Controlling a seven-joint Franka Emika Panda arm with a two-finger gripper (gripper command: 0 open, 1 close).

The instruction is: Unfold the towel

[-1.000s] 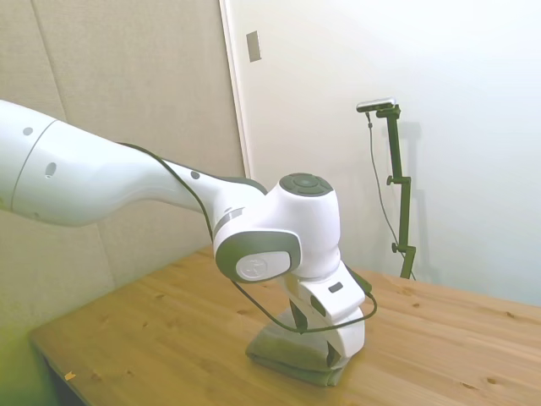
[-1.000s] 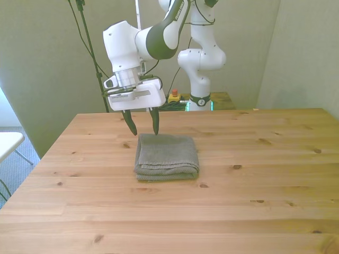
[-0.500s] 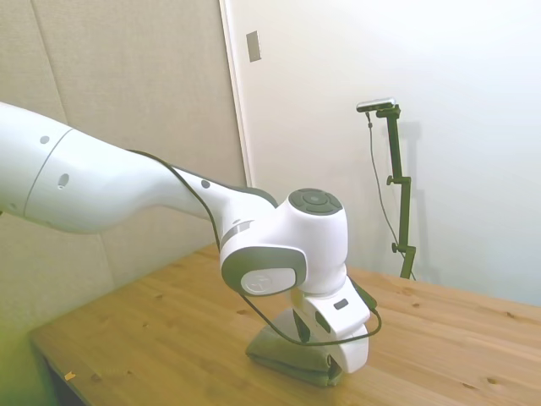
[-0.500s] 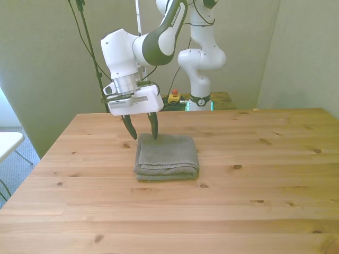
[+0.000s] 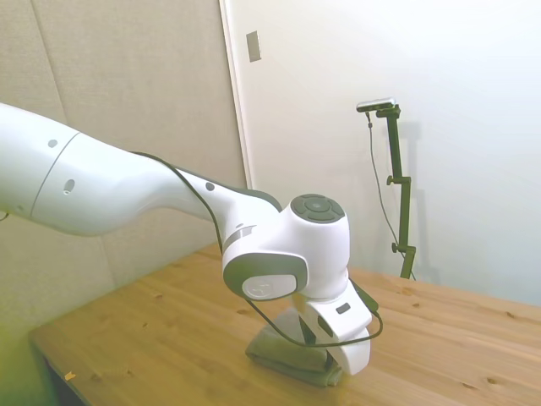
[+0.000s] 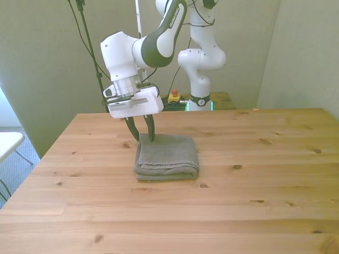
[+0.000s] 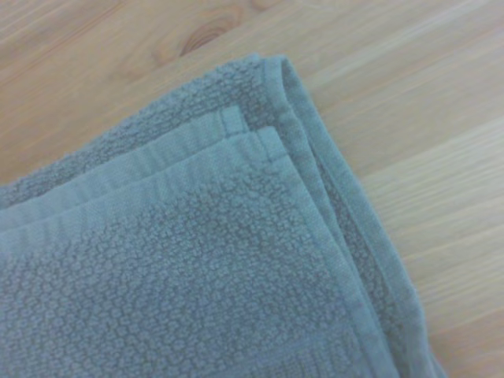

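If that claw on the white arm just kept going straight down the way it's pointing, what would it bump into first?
Most likely the folded grey terry towel. The gripper points down at the towel's far corner on the front view's left, jaws slightly apart; whether they already touch it is unclear. Under that lies the wooden table.

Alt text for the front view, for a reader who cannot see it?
A white robot arm's gripper closes on the far corner, toward the front view's left, of a folded grey towel lying on a wooden table.
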